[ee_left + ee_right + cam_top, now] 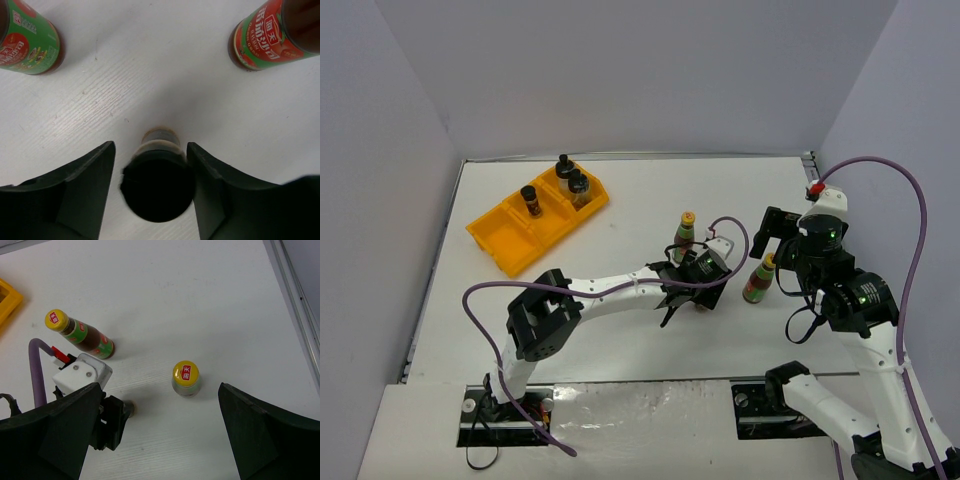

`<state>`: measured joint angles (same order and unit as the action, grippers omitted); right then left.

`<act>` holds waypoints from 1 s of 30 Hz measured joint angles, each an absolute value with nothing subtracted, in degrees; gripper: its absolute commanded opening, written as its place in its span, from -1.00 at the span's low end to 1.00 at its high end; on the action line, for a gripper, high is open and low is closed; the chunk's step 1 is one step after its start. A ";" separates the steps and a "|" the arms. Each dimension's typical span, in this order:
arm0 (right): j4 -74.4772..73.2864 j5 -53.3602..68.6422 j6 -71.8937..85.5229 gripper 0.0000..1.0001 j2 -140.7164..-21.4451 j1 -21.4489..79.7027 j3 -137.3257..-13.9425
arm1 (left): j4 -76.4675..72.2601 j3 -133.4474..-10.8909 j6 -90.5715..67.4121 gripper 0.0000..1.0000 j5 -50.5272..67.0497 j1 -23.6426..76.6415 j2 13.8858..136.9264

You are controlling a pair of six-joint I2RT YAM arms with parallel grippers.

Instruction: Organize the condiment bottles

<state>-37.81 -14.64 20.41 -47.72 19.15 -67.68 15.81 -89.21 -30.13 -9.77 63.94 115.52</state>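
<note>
The left gripper [686,300] is lowered to the surface [640,190], right of its middle, with its jaws apart on either side of a small black-capped spice jar [157,186] that stands upright there. The left wrist view shows a thin strip of surface between the cap and one finger [75,195]. The other finger sits at the cap's edge, and contact there cannot be told. Two yellow-capped sauce bottles stand upright beyond this jar and well apart from each other. One sauce bottle [685,234] is just past the left gripper, and the other sauce bottle [759,280] is nearer the right edge, just beside the right arm. The right gripper [159,390] hangs above that bottle with its jaws wide open and nothing between them. An orange tray [495,243] lies diagonally near the far left corner. A second spice jar [531,200] stands in its middle compartment and two wider black-lidded jars [572,178] stand side by side in its far end compartment.
</note>
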 measured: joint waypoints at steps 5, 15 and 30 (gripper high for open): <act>-37.81 -14.75 20.14 1.00 -47.72 19.18 -67.72 | 15.42 -89.21 -29.89 -0.82 -9.07 63.94 115.52; -37.90 -15.07 19.61 1.00 -47.72 19.18 -67.73 | 14.38 -87.62 -29.80 -1.00 -9.17 64.19 114.67; -38.08 -15.49 19.22 1.00 -48.97 19.18 -68.47 | 22.97 -79.81 -27.56 -1.00 -13.77 60.89 90.23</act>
